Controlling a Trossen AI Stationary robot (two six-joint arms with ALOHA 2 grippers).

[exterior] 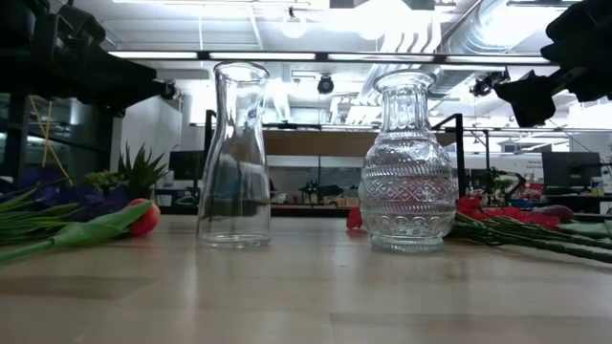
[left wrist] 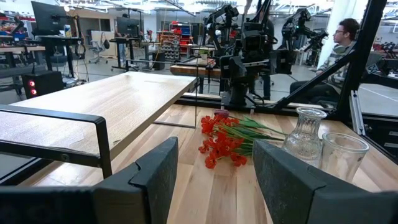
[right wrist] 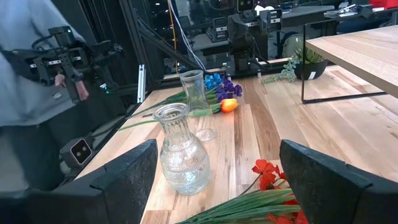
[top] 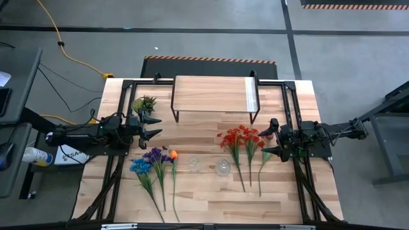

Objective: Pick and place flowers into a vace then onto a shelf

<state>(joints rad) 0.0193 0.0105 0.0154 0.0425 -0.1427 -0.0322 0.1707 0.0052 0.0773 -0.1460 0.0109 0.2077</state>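
Blue, purple and orange flowers [top: 155,160] lie flat on the table's left half, stems toward the near edge. Red flowers [top: 243,138] lie on the right half and also show in the left wrist view [left wrist: 219,142]. A plain glass carafe [top: 193,163] and a patterned glass vase [top: 223,167] stand upright between them, both empty [exterior: 234,153] [exterior: 406,162]. The light-wood shelf [top: 214,94] stands at the table's far middle. My left gripper [top: 153,126] is open and empty, above the table left of the shelf. My right gripper [top: 273,137] is open and empty, beside the red flowers.
A small spiky green potted plant [top: 144,103] stands at the far left, close to my left gripper. Black frame rails [top: 291,108] run along both table sides. A person sits beyond the table in the left wrist view [left wrist: 345,31]. Bare wood lies along the near edge [top: 211,204].
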